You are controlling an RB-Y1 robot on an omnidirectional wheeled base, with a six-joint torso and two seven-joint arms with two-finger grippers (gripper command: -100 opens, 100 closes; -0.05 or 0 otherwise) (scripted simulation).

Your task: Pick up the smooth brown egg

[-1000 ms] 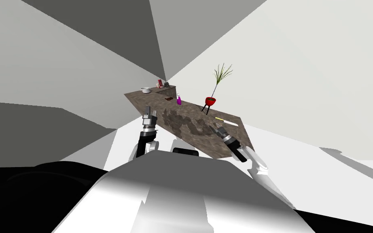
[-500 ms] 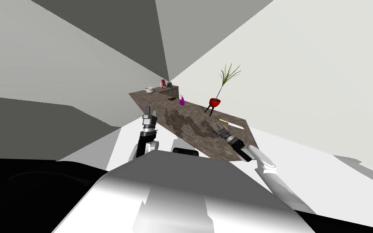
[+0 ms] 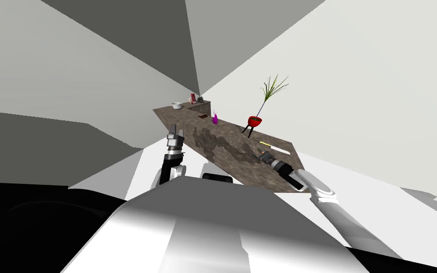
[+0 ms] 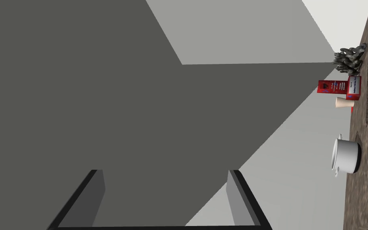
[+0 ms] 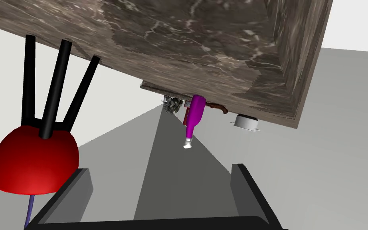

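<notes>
In the head view, a long brown marbled stone counter [image 3: 222, 142] is seen running towards the room's corner, with the left gripper [image 3: 175, 128] held upright beside its left edge and the right gripper [image 3: 261, 154] stretched low over its near right part. Along the counter are set a white round pot [image 3: 177, 105], a red box [image 3: 193, 98], a small dark brown thing [image 3: 203, 116], a magenta spray bottle [image 3: 215, 118], a red bowl-shaped planter [image 3: 254, 122] on 3 black legs and a thin yellow stick [image 3: 265, 143]. In the left wrist view, the 2 fingers [image 4: 95, 195] are seen spread wide with nothing between them. The pot, the red box, a pale beige cup [image 4: 345, 103] and a dark grey spiky clump [image 4: 349, 60] are lined up off to the gripper's side. In the right wrist view, the fingers [image 5: 241, 191] are likewise parted and empty. The planter is found close beside 1 finger, the bottle farther ahead between them, and the dark brown thing beyond it looks elongated, not egg-shaped. Where the smooth brown egg lies cannot be told. The step in hand is judged to be the approach and search. Next, the egg must be found, an open gripper brought over it, and the fingers closed gently, since a smooth round shell is likely to slip or roll.
</notes>
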